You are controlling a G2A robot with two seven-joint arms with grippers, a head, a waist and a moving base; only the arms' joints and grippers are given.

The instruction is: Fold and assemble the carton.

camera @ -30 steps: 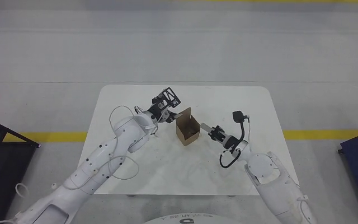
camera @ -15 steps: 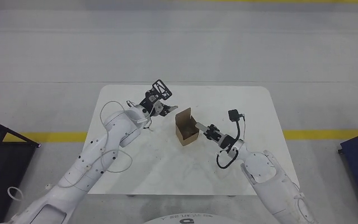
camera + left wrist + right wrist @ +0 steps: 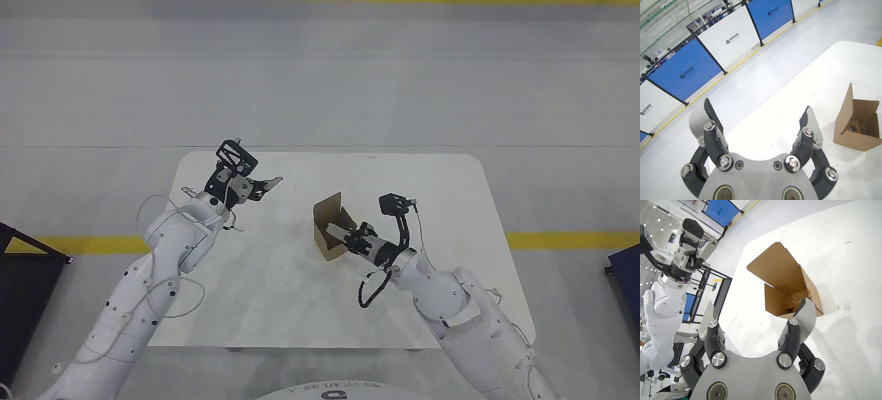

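Two tools stand spread: the right tool (image 3: 352,238) rests one finger at the rim of the open carton (image 3: 335,232) mid-worktop (image 3: 430,300), seemingly bracing it for folding, while the left tool (image 3: 262,188) hangs well apart, empty.

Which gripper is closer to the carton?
The right gripper: one fingertip sits at the carton's open mouth, while the left gripper hangs open well away from it.

A white table (image 3: 280,300) stands on grey floor (image 3: 320,80) with a yellow line (image 3: 570,240), blue-and-white panels (image 3: 696,64) beyond.
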